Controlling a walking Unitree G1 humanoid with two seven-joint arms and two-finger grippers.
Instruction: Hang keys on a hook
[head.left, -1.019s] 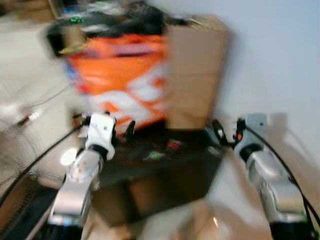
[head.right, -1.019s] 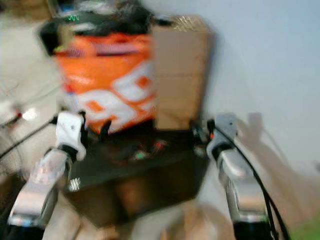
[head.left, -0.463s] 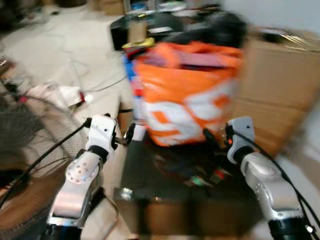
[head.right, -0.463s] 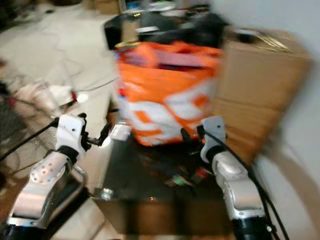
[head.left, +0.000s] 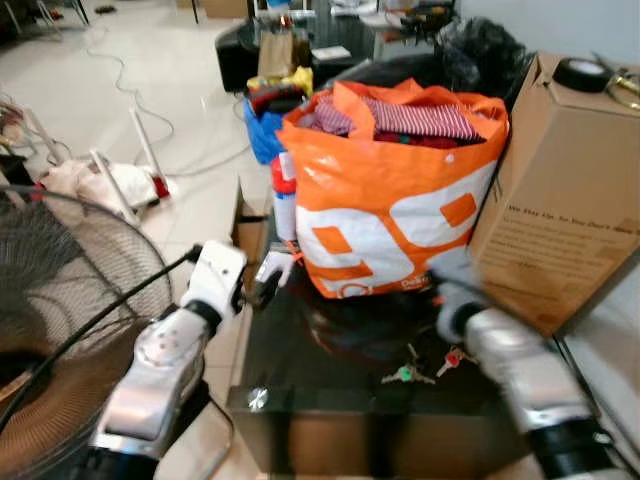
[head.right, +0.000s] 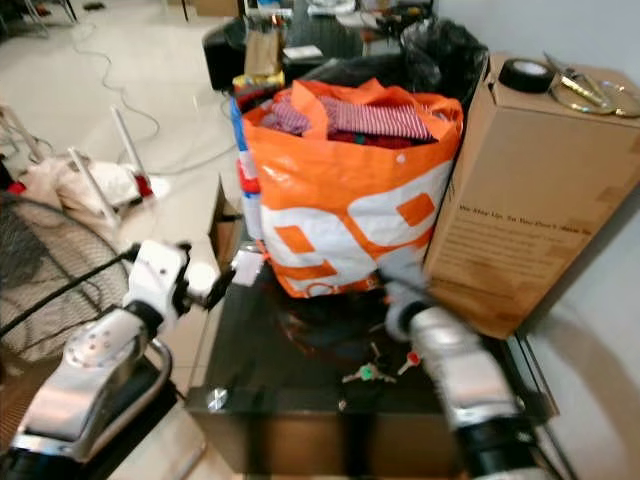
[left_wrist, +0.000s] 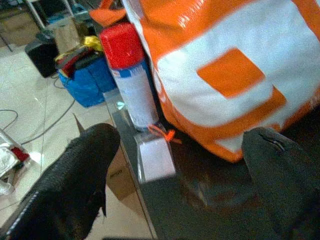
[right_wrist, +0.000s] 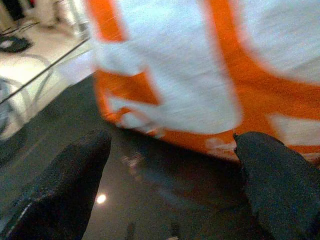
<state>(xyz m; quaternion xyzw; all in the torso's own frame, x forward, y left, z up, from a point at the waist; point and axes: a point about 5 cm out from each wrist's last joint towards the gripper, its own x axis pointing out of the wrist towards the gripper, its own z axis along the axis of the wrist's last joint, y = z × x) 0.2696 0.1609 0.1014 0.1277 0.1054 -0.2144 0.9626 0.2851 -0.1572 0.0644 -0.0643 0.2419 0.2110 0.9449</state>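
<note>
One small bunch of keys (head.left: 418, 368) lies on the dark glossy table (head.left: 290, 375), near its front edge and just in front of the big orange-and-white bag (head.left: 395, 200) stuffed with clothes. We can make out a green tag and a red tag among them; the ring itself is too small to pick out.

Our right gripper (right_wrist: 170, 180) hangs low over the tabletop, pointing at the foot of the bag, its two black fingers spread wide with nothing between them. The right arm is blurred in the head views, just beside the keys. Our left gripper (left_wrist: 175, 175) is also spread wide and empty, at the table's left edge, facing a red-capped spray can (left_wrist: 131, 80) and a small white tag beside it.

We judge the keys to be light, hard and loose: they will splay and slide on the slick surface rather than resist. Lying flat, they offer little height, so we would pinch at the thickest cluster or a plastic tag, letting the ring dangle free for the hook.

A cardboard box (head.right: 540, 190) stands right of the bag; we see no hook from here.
</note>
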